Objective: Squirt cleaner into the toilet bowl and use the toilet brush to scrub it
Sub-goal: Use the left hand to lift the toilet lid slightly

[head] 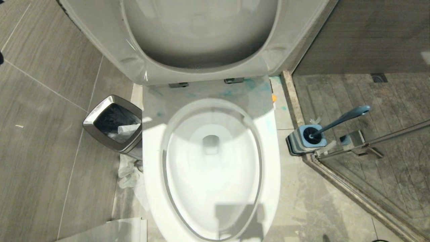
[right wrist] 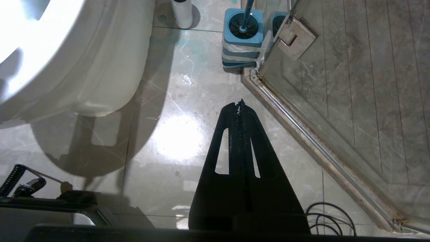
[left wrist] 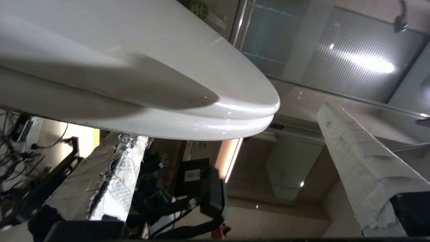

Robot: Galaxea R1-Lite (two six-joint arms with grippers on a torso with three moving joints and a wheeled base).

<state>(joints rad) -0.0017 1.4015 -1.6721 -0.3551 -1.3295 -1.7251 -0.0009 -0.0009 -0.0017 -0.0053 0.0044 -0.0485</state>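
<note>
Head view: toilet bowl (head: 211, 168) centre, lid up; turquoise cleaner (head: 250, 85) smears lie on the porcelain by the hinges.
Brush: brush (head: 339, 121) stands in its holder (head: 304, 139) on the floor, right of the bowl, against the glass door frame.
Handling: judged light, stiff and slim; likely slick plastic. Best gripped at the thicker handle end.
Left pincer: (left wrist: 235, 168) fingers spread wide, holding nothing, beside the lid edge.
Right pincer: (right wrist: 239, 106) pressed together, empty, above the floor near the holder.
</note>
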